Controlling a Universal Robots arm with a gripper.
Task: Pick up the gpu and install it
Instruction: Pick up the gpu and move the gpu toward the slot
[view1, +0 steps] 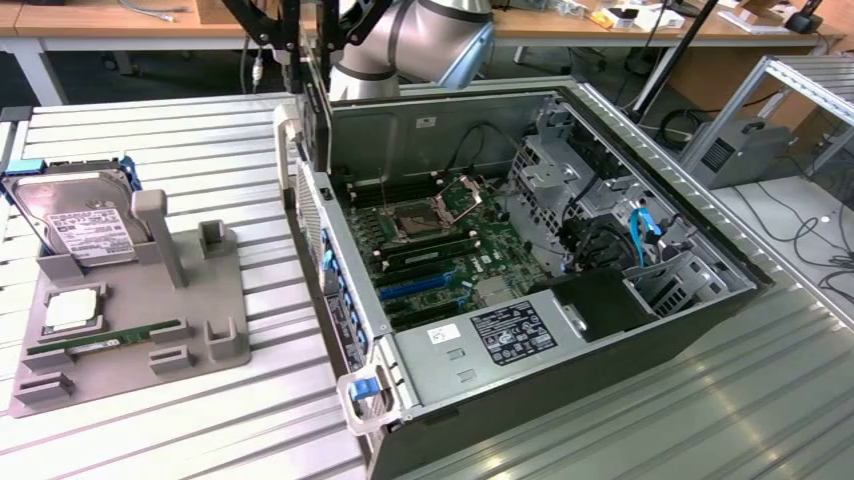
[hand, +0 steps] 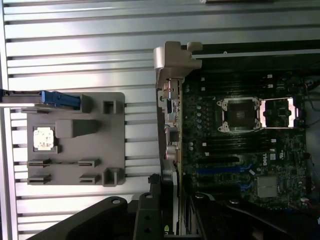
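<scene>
While the black gripper (view1: 296, 52) clasps the gpu (view1: 314, 120), a thin, dark, flat rectangular card, the card hangs upright over the open black-and-silver metal computer case (view1: 400, 135), at its wall on the exterior view's left. The grey plastic holder tray (view1: 200, 345) lies apart, further left.

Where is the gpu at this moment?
In the exterior view, the gpu hangs in the gripper over the computer case's far corner, on that view's left.
</scene>
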